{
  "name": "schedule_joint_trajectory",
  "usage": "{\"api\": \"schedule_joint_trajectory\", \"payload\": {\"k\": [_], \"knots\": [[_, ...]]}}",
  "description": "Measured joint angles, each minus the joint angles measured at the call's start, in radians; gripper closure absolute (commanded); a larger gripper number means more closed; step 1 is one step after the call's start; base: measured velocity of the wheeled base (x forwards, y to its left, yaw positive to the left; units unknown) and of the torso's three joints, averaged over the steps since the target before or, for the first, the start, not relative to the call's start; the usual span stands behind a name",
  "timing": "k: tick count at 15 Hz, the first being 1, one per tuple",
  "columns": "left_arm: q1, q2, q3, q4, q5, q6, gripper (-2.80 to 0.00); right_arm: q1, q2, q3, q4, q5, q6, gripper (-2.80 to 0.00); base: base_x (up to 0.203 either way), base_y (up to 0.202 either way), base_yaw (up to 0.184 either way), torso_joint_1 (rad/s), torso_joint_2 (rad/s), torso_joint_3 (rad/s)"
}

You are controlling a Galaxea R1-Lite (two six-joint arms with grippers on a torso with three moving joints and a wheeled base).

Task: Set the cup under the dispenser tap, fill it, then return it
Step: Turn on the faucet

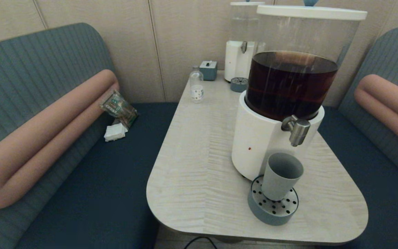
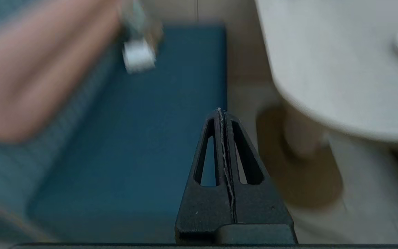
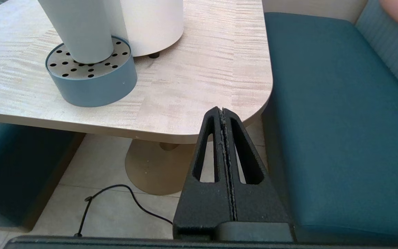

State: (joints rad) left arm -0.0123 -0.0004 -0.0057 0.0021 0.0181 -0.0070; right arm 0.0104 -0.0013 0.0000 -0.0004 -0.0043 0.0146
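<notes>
The grey-blue cup (image 1: 281,176) stands upright and empty on the round drip tray (image 1: 272,206), directly below the steel dispenser tap (image 1: 297,129) of the large white-based dispenser (image 1: 264,138) holding dark brown liquid. In the right wrist view the cup (image 3: 78,27) and tray (image 3: 92,79) show on the table's near corner. My right gripper (image 3: 222,111) is shut and empty, low beside the table's front edge, away from the cup. My left gripper (image 2: 220,111) is shut and empty, low between the left bench and the table. Neither arm appears in the head view.
A smaller white dispenser (image 1: 240,52) with its own small tray (image 1: 238,84), a clear bottle (image 1: 196,84) and a grey box (image 1: 208,70) stand at the table's (image 1: 199,155) far end. Packets and napkins (image 1: 117,116) lie on the left bench. A black cable (image 3: 116,204) runs on the floor.
</notes>
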Motion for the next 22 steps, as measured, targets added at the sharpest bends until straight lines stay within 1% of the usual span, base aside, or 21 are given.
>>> {"api": "schedule_joint_trajectory", "payload": {"k": [1,2,5,6,7,8,10,14,17,19,20,21,22], "knots": [[0.0,-0.001,-0.005,0.042,-0.002,-0.004,0.0,0.0,0.0,0.0,0.0,-0.002,-0.003,0.0,0.0,0.0,0.0,0.0,0.0,0.0],[0.0,-0.001,-0.012,0.056,-0.005,-0.004,0.0,0.0,0.0,0.0,0.0,-0.005,-0.01,0.0,0.0,0.0,0.0,0.0,0.0,0.0],[0.0,-0.001,-0.014,0.053,-0.002,-0.005,0.0,0.0,0.0,-0.009,-0.007,-0.009,-0.013,0.0,0.0,0.0,0.0,0.0,0.0,0.0],[0.0,-0.001,-0.014,0.053,-0.002,-0.005,0.0,0.0,0.001,-0.053,0.004,-0.01,-0.008,0.0,0.0,0.0,0.0,0.0,0.0,0.0],[0.0,-0.001,-0.014,0.053,-0.002,-0.005,0.0,0.0,0.008,-0.112,0.026,-0.009,0.001,0.0,0.0,0.0,0.0,0.0,0.0,0.0],[0.0,-0.001,-0.014,0.053,-0.001,-0.005,0.0,0.0,0.026,-0.212,0.06,-0.005,0.018,0.0,0.0,0.0,0.0,0.0,0.0,0.0],[0.0,-0.001,-0.014,0.053,-0.002,-0.005,0.0,0.001,0.116,-0.43,0.13,0.027,0.074,0.0,0.0,0.0,0.0,0.0,0.0,0.0],[0.0,-0.001,-0.014,0.053,-0.003,-0.003,0.0,0.006,0.497,-0.868,0.29,0.165,0.189,0.0,0.0,0.0,0.0,0.0,0.0,0.0],[0.0,-0.001,-0.014,0.052,-0.002,-0.003,0.0,0.014,0.823,-1.13,0.432,0.25,0.294,0.0,0.0,0.0,0.0,0.0,0.0,0.0],[0.0,-0.001,-0.014,0.052,-0.002,-0.004,0.0,0.034,1.016,-1.249,0.532,0.279,0.36,0.0,0.0,0.0,0.0,0.0,0.0,0.0],[0.0,-0.001,-0.014,0.052,-0.002,-0.004,0.0,0.047,1.087,-1.274,0.57,0.285,0.372,0.0,0.0,0.0,0.0,0.0,0.0,0.0],[0.0,-0.001,-0.014,0.052,-0.002,-0.004,0.0,0.063,1.153,-1.286,0.594,0.289,0.362,0.0,0.0,0.0,0.0,0.0,0.0,0.0],[0.0,-0.001,-0.014,0.052,-0.002,-0.004,0.0,0.074,1.204,-1.284,0.603,0.292,0.315,0.0,0.0,0.0,0.0,0.0,0.0,0.0]]}}
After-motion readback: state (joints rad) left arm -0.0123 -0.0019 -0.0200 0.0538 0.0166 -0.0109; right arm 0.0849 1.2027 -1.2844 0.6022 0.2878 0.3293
